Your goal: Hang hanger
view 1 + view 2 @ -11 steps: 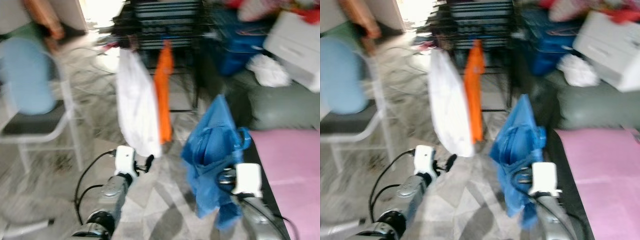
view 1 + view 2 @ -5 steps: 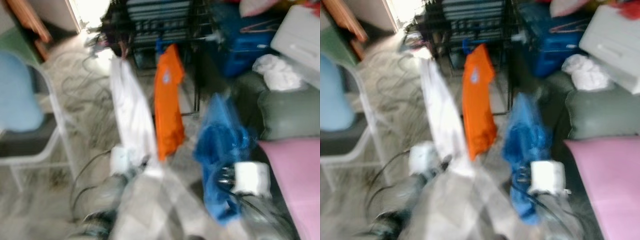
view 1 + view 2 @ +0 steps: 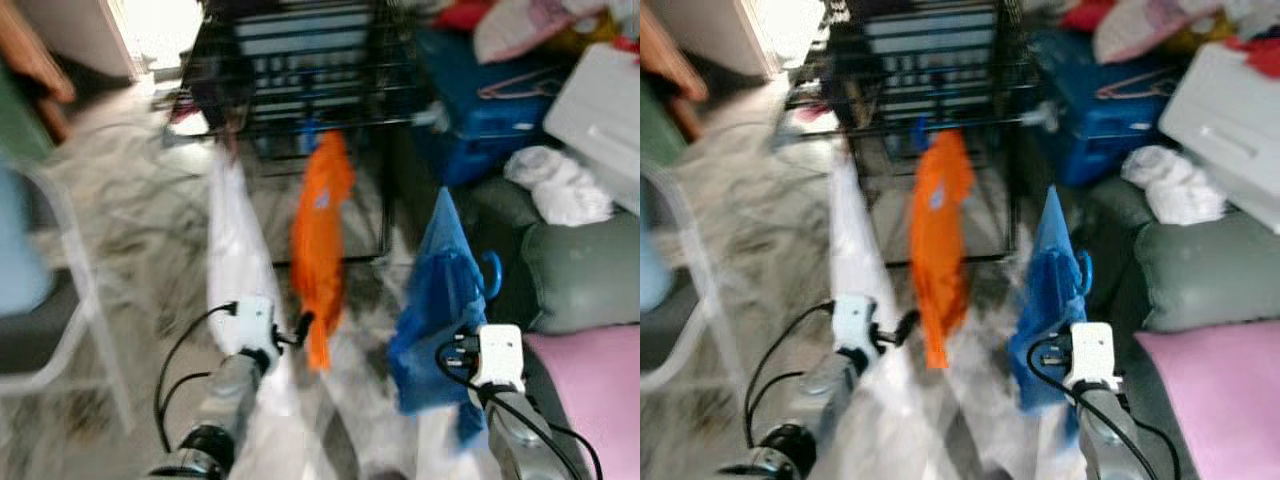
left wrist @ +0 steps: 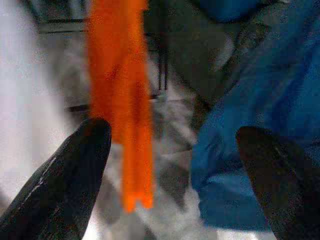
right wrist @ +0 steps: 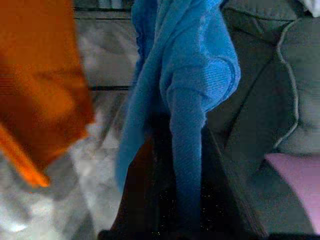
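A blue garment (image 3: 440, 300) hangs on a blue hanger whose hook (image 3: 492, 272) curls out at its right side. My right gripper (image 5: 170, 200) is shut on the hanger and holds it up at lower right, with the fabric draped over the fingers. My left gripper (image 3: 297, 330) is open with nothing in it, just in front of an orange garment (image 3: 320, 230). In the left wrist view its fingers (image 4: 75, 170) stand wide apart. The orange garment and a white garment (image 3: 232, 240) hang from a black wire rack (image 3: 300, 60) ahead.
A grey cushion (image 3: 590, 270) and a pink mat (image 3: 600, 390) lie at right. Behind them are a white box (image 3: 600, 110), a white cloth (image 3: 560, 185) and a blue bin (image 3: 490, 100). A chair (image 3: 60, 300) stands at left. Cables lie on the marbled floor.
The whole view has shifted: the rack and its hanging garments sit more centred and nearer. The blue garment stays in my right gripper, and my left gripper stays open.
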Robot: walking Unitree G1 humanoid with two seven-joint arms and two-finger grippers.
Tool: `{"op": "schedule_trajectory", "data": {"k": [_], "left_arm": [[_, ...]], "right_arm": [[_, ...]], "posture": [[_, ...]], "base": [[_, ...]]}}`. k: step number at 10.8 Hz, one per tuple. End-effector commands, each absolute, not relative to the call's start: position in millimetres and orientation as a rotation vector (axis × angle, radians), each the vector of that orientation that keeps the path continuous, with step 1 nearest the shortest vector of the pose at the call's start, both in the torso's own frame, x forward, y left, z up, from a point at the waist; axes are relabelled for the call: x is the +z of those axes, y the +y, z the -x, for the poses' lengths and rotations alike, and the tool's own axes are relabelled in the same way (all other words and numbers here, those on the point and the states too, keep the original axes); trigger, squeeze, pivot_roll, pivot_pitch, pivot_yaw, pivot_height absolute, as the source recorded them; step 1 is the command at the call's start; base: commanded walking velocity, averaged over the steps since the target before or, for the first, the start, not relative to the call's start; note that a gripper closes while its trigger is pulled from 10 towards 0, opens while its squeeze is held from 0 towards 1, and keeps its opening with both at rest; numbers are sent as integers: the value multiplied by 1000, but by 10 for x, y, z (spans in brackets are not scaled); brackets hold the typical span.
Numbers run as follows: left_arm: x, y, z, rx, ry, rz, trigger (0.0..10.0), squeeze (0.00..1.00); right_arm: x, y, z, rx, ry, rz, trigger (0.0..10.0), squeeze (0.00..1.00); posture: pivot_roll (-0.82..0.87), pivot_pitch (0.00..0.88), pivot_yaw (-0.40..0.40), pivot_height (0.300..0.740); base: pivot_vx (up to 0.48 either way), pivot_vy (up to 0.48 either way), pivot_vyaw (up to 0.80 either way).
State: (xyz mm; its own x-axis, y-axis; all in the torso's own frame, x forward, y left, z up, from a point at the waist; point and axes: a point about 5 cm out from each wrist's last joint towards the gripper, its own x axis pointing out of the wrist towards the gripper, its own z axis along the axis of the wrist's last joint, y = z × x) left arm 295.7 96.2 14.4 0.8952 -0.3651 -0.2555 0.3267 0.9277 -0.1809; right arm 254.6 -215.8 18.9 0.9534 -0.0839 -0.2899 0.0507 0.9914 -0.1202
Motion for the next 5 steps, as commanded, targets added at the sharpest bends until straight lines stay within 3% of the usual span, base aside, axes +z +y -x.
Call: {"op": "schedule_trajectory", "data": {"k": [1,5], "left_arm": [[133,994,-2953,-348,295,124,10000,0],[94,1010,-2916,-336,305,101,10000,0]], "right_arm": [[276,-2170,-2604,-47,267,119,10000,0],[307,-2016,-2586,146,294,156,10000,0]], "posture": [[-310,55,67,740],[-315,68,62,740]], "base": [[480,0,0],[367,0,0]]}}
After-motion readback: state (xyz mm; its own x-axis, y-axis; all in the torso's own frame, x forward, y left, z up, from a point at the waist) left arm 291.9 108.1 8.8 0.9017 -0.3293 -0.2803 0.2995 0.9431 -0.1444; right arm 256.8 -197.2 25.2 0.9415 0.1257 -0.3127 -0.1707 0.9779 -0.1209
